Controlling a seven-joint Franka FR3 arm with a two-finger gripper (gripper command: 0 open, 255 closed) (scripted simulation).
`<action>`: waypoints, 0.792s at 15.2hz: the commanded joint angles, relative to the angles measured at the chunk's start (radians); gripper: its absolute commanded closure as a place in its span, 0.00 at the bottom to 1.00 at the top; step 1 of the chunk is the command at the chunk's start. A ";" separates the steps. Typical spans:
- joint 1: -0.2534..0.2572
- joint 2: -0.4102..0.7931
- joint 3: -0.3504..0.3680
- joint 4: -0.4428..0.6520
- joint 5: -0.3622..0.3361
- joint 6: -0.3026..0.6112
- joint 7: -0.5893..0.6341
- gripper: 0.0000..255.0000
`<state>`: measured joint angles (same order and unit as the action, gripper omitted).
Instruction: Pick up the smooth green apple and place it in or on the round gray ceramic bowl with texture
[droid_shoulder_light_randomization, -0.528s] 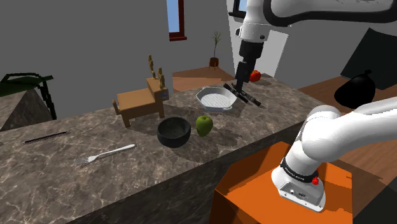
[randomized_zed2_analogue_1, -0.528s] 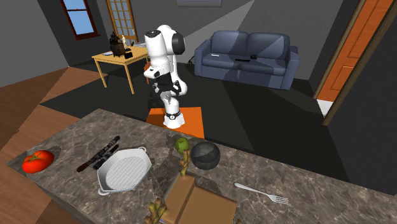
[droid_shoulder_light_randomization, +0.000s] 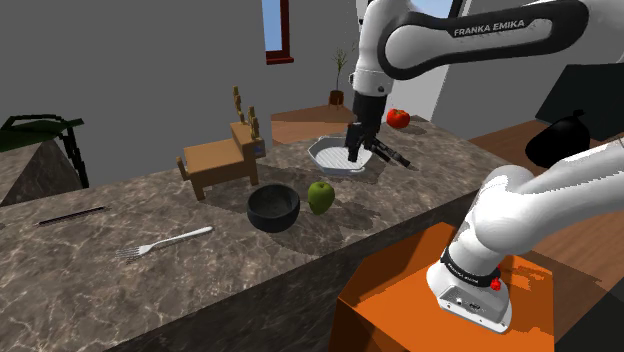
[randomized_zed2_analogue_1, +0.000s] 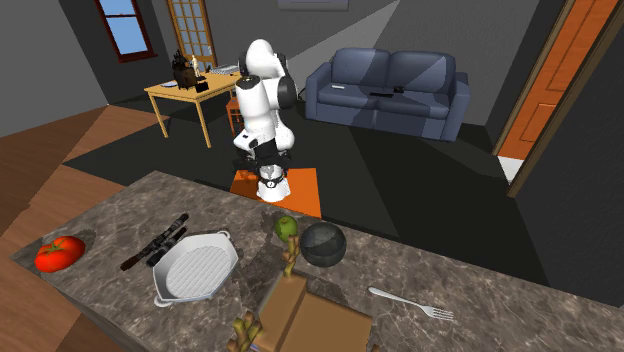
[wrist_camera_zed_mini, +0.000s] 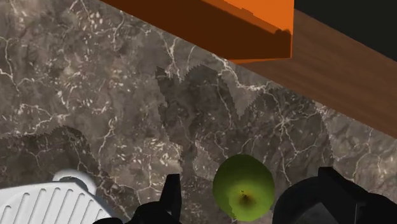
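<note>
Green apple (droid_shoulder_light_randomization: 320, 196) rests on the worktop (droid_shoulder_light_randomization: 150, 212) just beside the dark bowl (droid_shoulder_light_randomization: 273, 207), near the edge facing my stand (droid_shoulder_light_randomization: 395, 295); I judge this the approach step, and my released end effector (droid_shoulder_light_randomization: 355, 152) next must lower around it.

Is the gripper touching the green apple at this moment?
Apart. The shoulder view shows the gripper up by the white dish, with bare countertop between it and the apple.
</note>
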<state>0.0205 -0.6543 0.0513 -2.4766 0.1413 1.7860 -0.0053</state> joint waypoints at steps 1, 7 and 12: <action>0.002 0.049 0.018 -0.027 0.017 0.072 0.028 0.00; 0.004 0.241 0.062 -0.051 0.057 0.272 0.099 0.00; 0.008 0.357 0.082 -0.061 0.076 0.391 0.129 0.00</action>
<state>0.0278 -0.3089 0.1310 -2.5275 0.2143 2.1555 0.1224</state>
